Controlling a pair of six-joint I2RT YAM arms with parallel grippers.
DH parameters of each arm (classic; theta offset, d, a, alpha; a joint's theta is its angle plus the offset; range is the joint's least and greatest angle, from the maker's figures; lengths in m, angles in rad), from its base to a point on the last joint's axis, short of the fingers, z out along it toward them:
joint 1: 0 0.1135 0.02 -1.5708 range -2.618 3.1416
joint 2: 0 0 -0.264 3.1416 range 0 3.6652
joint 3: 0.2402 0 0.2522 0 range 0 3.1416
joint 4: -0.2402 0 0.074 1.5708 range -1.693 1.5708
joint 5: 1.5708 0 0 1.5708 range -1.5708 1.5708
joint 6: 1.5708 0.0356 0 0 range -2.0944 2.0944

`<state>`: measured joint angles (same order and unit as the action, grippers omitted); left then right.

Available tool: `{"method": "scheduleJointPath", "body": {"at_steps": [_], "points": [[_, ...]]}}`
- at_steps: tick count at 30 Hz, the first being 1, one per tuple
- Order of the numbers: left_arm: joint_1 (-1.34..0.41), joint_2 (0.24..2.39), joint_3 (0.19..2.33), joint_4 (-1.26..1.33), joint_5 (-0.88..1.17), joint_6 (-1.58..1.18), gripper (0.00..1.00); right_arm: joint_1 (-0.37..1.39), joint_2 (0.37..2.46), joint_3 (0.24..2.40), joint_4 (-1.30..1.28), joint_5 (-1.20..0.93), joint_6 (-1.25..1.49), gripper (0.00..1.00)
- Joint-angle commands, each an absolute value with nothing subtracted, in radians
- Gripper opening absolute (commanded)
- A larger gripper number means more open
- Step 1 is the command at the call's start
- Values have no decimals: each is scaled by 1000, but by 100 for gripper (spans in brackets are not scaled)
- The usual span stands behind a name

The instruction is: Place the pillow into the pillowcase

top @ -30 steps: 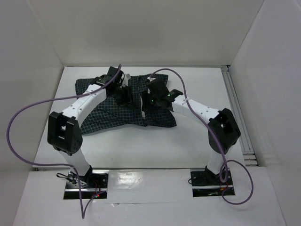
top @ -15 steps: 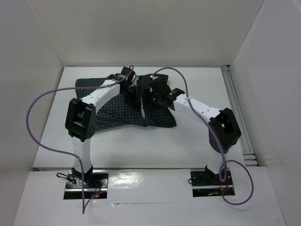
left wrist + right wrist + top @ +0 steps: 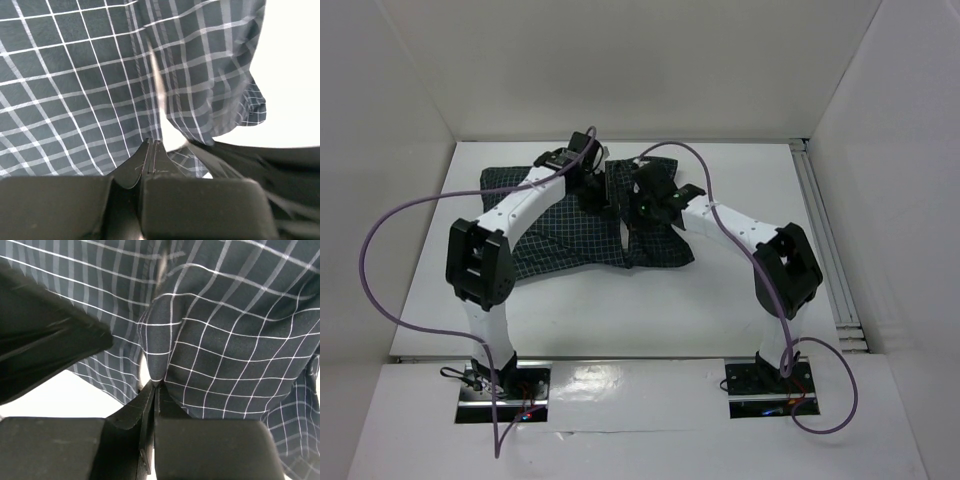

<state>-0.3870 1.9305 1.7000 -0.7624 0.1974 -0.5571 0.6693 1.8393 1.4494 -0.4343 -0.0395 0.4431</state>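
The pillowcase (image 3: 560, 225), dark with a thin white grid, lies rumpled across the far half of the table. Both grippers meet over its upper middle. My left gripper (image 3: 603, 190) is shut, and the fabric's creases (image 3: 150, 75) run down into its tips (image 3: 152, 142). My right gripper (image 3: 632, 195) is shut on a pinched fold of the pillowcase (image 3: 165, 340) right at its tips (image 3: 156, 384). The pillow is hidden; a thin pale strip (image 3: 623, 233) shows between the dark folds, and I cannot tell what it is.
White walls close the table (image 3: 620, 300) on three sides. A metal rail (image 3: 820, 240) runs along the right edge. Purple cables (image 3: 380, 250) loop off both arms, the left one far out to the left.
Both grippers have closed. The left gripper has moved a little over the middle of the pillowcase, its elbow swinging. The right gripper has barely moved.
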Motion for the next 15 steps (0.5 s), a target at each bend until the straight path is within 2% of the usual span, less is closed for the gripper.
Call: {"method": "scheduleJointPath", "body": {"at_steps": [1, 4, 6, 10, 11, 12, 13, 14, 15], "points": [[-387, 1845, 1746, -784, 181, -566, 0, 664, 1798, 1528, -399, -58, 428, 0], [-387, 1803, 1763, -833, 190, -566, 0, 664, 1798, 1537, -374, -58, 428, 0], [-356, 1748, 1699, -857, 115, -581, 0, 664, 1848, 1549, -365, -19, 437, 0], [-181, 1562, 1486, -857, 66, -626, 2, 655, 1950, 1591, -365, 35, 437, 0], [-84, 1486, 1439, -857, 101, -640, 5, 646, 1962, 1609, -385, 23, 437, 4], [-37, 1445, 1396, -867, 101, -655, 9, 646, 1962, 1623, -411, 23, 437, 18], [4, 1404, 1312, -876, 112, -664, 22, 646, 1950, 1623, -411, 23, 424, 35], [74, 1364, 1274, -876, 112, -676, 35, 646, 1898, 1603, -411, 23, 423, 69], [104, 1326, 1235, -887, 127, -704, 53, 646, 1866, 1585, -381, 41, 414, 80]]}}
